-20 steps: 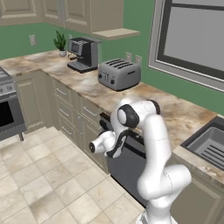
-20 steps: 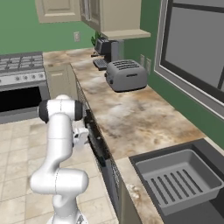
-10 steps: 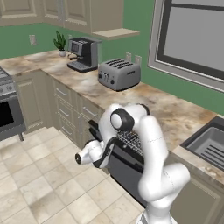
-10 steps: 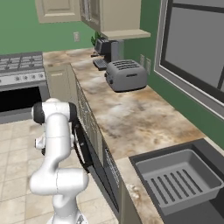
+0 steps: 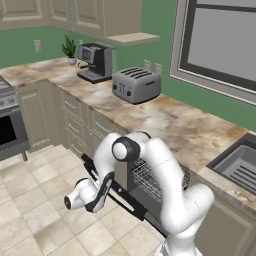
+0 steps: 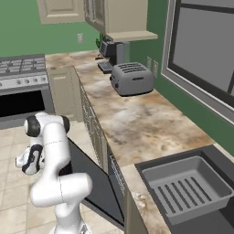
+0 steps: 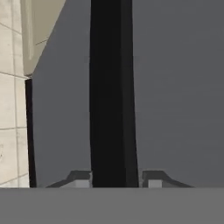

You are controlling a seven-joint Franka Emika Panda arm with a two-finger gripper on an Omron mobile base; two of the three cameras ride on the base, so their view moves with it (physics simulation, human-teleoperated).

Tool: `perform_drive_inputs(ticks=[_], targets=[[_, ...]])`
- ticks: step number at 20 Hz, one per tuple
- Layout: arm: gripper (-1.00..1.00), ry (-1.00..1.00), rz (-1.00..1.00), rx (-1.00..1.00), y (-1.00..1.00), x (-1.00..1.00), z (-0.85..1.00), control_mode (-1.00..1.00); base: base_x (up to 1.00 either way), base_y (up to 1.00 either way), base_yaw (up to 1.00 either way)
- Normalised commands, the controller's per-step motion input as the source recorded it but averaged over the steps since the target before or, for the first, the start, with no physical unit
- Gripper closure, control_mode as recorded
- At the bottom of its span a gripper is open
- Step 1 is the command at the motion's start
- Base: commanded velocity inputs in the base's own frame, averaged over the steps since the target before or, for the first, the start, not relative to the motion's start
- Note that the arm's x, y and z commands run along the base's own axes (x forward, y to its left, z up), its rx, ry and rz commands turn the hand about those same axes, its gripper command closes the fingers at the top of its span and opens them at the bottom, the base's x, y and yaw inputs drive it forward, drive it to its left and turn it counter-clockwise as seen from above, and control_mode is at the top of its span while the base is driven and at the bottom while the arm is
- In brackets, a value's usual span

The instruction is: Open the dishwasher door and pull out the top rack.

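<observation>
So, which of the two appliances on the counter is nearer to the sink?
The silver toaster. The black coffee machine stands beyond it, farther along the counter from the sink.

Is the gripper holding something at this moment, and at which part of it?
Yes. The gripper is shut on the long black bar handle of the dishwasher door, one finger on each side.

We see a glossy white arm w/ rounded, tube-like links; joints capped by dark grey/black discs, one w/ a small light dot at its centre. A black strip runs along the forearm near the wrist. The hand is a white bulb-shaped housing. Gripper: two small dark grey fingertips, wedge-shaped. Base column white, smooth.
</observation>
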Motion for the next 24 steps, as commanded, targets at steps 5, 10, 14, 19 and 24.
perform_drive_inputs(ticks=[5,10,14,19,24], targets=[[1.0,0.01,0.0,0.0,0.62,-0.21,-0.57,-1.0,0.0,0.0,0.0],[1.0,0.02,0.0,0.0,0.48,-0.12,-0.58,-1.0,0.0,0.0,0.0],[-1.0,0.0,0.0,0.0,0.39,-0.11,-0.22,-1.0,0.0,0.0,0.0],[-1.0,-0.03,-0.01,0.1,0.07,-0.36,0.62,-1.0,0.0,0.0,0.0],[-1.0,0.0,0.0,0.32,0.0,-0.57,1.0,-1.0,0.0,0.0,0.0]])
